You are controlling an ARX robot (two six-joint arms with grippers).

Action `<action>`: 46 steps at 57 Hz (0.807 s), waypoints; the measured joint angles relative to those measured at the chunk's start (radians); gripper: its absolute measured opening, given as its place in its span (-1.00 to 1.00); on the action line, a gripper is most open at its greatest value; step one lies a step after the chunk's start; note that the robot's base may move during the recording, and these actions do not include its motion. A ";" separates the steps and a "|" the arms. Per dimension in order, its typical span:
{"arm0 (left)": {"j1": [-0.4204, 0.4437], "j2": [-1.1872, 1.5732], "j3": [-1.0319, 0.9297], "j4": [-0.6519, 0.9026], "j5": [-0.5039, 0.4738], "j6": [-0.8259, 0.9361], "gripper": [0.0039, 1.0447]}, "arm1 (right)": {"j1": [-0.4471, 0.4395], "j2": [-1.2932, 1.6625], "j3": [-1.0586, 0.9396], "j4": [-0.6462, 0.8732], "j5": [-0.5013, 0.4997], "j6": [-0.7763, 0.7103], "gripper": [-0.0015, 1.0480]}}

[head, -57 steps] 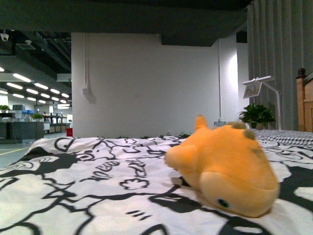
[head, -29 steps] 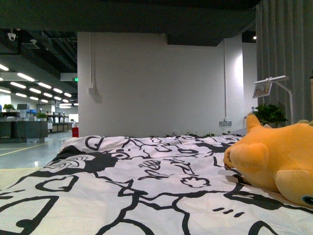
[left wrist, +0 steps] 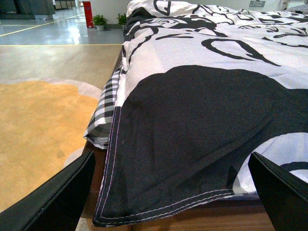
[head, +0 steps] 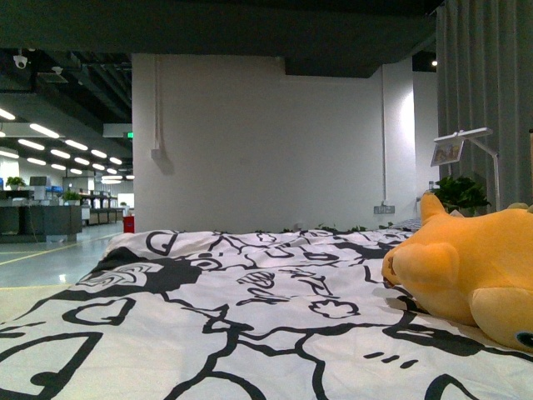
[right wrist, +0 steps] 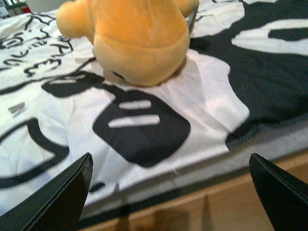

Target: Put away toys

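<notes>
The orange-yellow plush toy [head: 470, 271] lies on the black-and-white patterned bedspread [head: 250, 317] at the right edge of the front view, partly cut off. In the right wrist view the plush toy [right wrist: 137, 41] lies face toward me, beyond the bed's near edge. My right gripper [right wrist: 171, 197] is open and empty, low at the bed's edge, apart from the toy. My left gripper [left wrist: 173, 195] is open and empty at the bed's corner, over a black patch of the bedspread [left wrist: 192, 125]. Neither arm shows in the front view.
The wooden bed frame [right wrist: 216, 207] runs under the spread's hem, and it also shows in the left wrist view [left wrist: 192, 219]. An orange rug [left wrist: 33, 130] and shiny floor lie beside the bed. A white wall [head: 258, 142], grey curtain [head: 487, 75], lamp [head: 466, 146] and plant [head: 458, 193] stand behind.
The front view has moved left over the last two seconds: the plush toy shifted from centre-right to the right edge and is partly cut off. Little change in the last half second.
</notes>
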 joint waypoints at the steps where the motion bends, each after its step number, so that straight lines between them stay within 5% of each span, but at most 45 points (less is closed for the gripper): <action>1: 0.000 0.000 0.000 0.000 0.000 0.000 0.88 | -0.002 0.034 0.015 0.025 -0.003 0.002 0.87; 18: 0.000 0.000 0.000 0.000 0.000 0.000 0.88 | -0.016 0.428 0.256 0.274 0.093 -0.031 0.87; 46: 0.000 0.000 0.000 0.000 0.000 0.000 0.88 | -0.011 0.684 0.485 0.397 0.216 -0.166 0.87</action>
